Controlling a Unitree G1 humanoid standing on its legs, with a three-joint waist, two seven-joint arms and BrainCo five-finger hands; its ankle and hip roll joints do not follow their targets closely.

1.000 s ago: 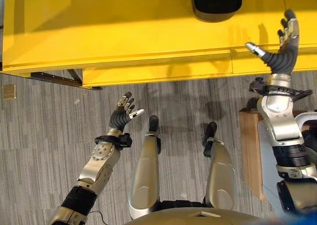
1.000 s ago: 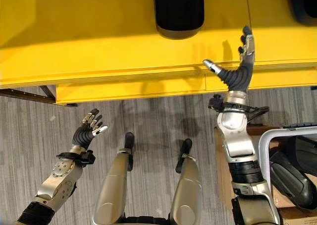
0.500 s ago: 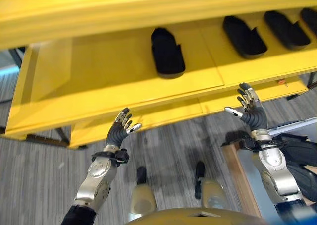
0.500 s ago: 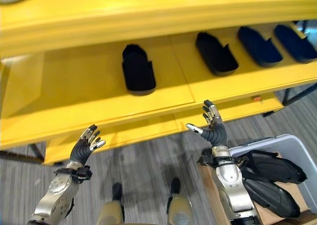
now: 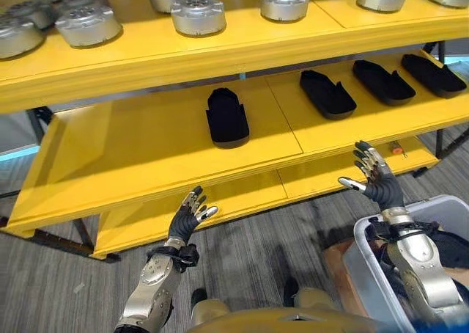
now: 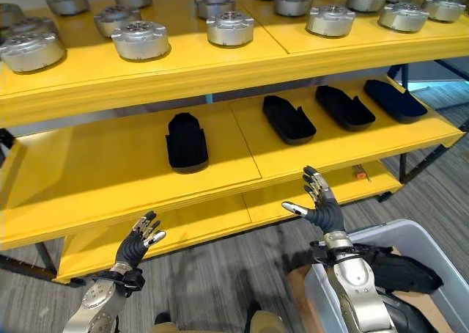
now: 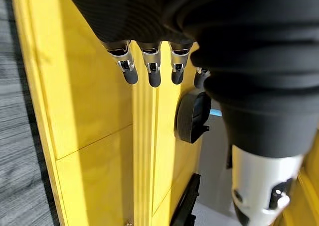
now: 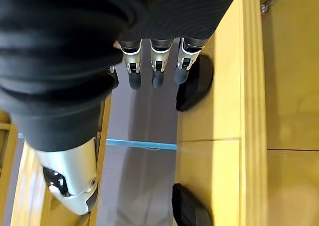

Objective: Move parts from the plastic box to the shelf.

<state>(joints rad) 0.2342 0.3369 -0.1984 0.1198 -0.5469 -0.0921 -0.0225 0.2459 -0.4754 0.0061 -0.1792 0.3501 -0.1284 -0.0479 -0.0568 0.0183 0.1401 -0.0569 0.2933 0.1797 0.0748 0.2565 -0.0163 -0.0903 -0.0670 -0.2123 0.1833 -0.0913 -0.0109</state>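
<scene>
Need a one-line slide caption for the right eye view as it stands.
Both hands, left and right, open and empty before the yellow shelf of black parts; plastic box at lower right.

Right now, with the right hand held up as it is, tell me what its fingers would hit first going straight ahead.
Probably nothing on the middle yellow shelf: the right hand points its open fingers into the gap above it, empty. Depth is unclear.

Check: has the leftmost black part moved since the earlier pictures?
No. The black part still lies just left of the panel seam on the middle shelf; only the camera shifted.
</scene>
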